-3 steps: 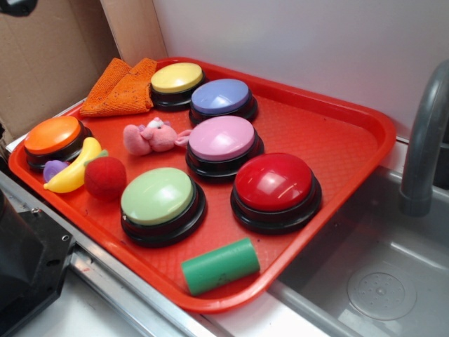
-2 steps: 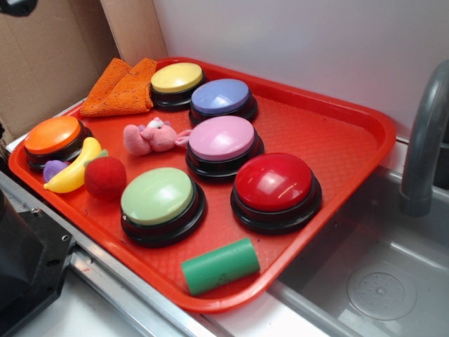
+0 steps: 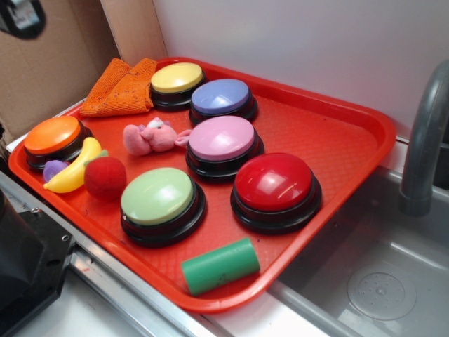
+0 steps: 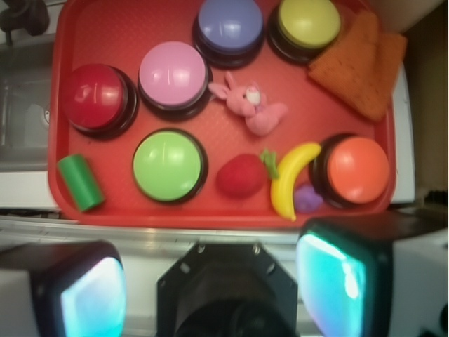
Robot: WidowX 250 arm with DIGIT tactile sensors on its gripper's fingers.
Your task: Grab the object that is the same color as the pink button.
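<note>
A red tray sits beside a steel sink, against a white wall. My pincer hangs high over the tray's near edge, jaws wide apart, empty. The pink toy lies just beside the pink button.

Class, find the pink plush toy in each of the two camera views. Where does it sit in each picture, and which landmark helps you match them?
Exterior: the pink toy lies left of centre on the red tray, just left of the pink button.
Wrist: the pink toy lies above centre, just right of the pink button.
Shared landmark: the pink button, right beside the toy in both views.
</note>
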